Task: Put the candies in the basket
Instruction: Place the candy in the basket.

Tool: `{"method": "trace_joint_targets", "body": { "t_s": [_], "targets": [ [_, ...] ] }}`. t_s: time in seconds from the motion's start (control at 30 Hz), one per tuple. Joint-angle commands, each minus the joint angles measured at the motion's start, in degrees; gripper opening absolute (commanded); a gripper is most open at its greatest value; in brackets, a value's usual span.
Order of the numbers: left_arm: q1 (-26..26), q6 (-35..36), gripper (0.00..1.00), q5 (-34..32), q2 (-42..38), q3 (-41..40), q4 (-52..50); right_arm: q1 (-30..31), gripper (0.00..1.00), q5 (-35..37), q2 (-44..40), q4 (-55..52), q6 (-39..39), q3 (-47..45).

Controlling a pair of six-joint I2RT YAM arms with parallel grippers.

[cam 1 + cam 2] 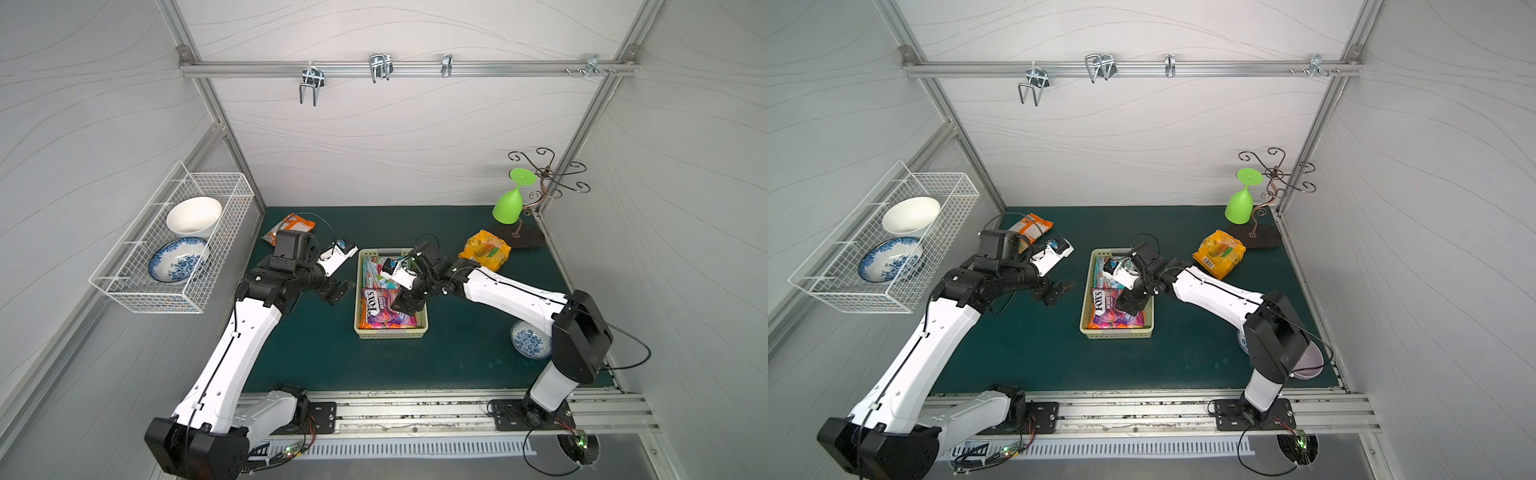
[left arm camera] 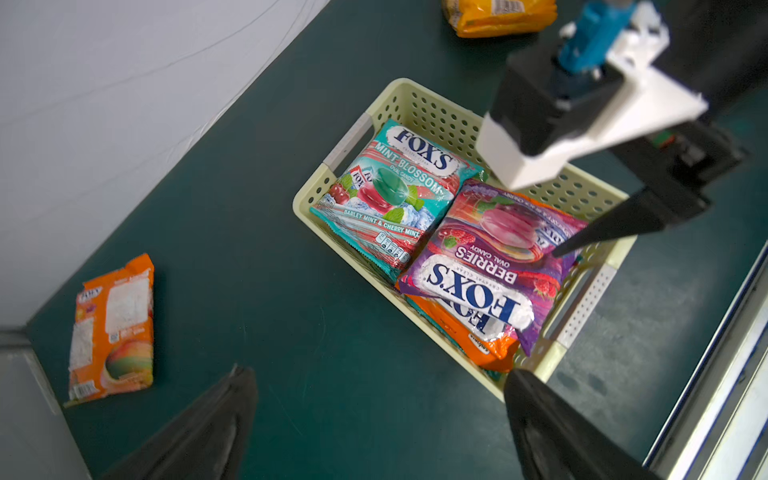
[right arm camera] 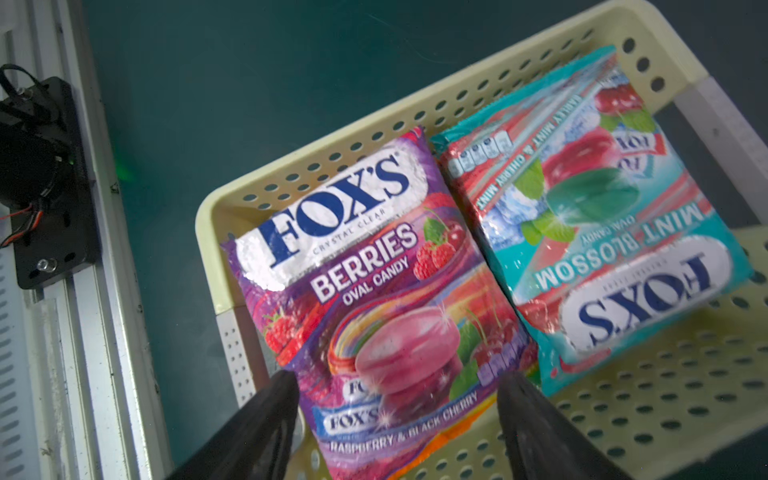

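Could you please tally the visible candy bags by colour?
Teal: 1, the teal bag in the basket.
Purple: 1, the purple bag beside it.
Orange: 2, the loose orange bag on the mat and the lower orange bag under the purple one.
Yellow: 1, the yellow bag, also loose.
Total: 5 visible; more may lie hidden.

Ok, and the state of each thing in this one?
basket, upright, holding bags
purple Berries bag, in the basket, atop another bag
teal Mint Blossom bag, in the basket
loose orange bag, on the mat, outside
yellow bag, on the mat, outside
left gripper, open, empty
right gripper, open, over the purple Berries bag
green glass, inverted on its rack
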Motion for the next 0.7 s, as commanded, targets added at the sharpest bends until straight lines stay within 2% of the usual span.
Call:
{"method": "trace_joint_targets", "body": {
  "t_s": [0.0, 0.13, 0.27, 0.47, 0.53, 0.67],
  "targets": [
    [0.38, -15.36, 0.98, -4.00, -0.63, -0.35, 5.56, 0.23, 0.71, -4.53, 3.07, -0.76, -3.91, 3.92],
    [1.57, -21.46, 0.98, -2.66, -1.19, -4.13, 8.07, 0.32, 0.64, -6.08, 7.59, -0.09, -3.60, 6.10],
    [2.07, -21.35, 0.97, -3.83, -1.51, -4.43, 7.63, 1.17, 0.60, -6.71, 12.33, 0.86, -3.32, 5.97],
    [2.26, -22.24, 0.98, -4.76, -1.16, -4.30, 8.43, 1.02, 0.51, -2.89, 18.95, 1.84, -1.08, 4.54],
    [2.36, -22.57, 0.97, -6.28, -1.18, -4.77, 9.19, 1.02, 0.49, -1.12, 19.64, 1.53, -0.48, 5.09],
    [2.52, -23.34, 0.97, -6.98, -1.01, -5.15, 10.00, 1.02, 0.49, -2.62, 17.11, 2.76, 0.58, 4.01]
  ]
}}
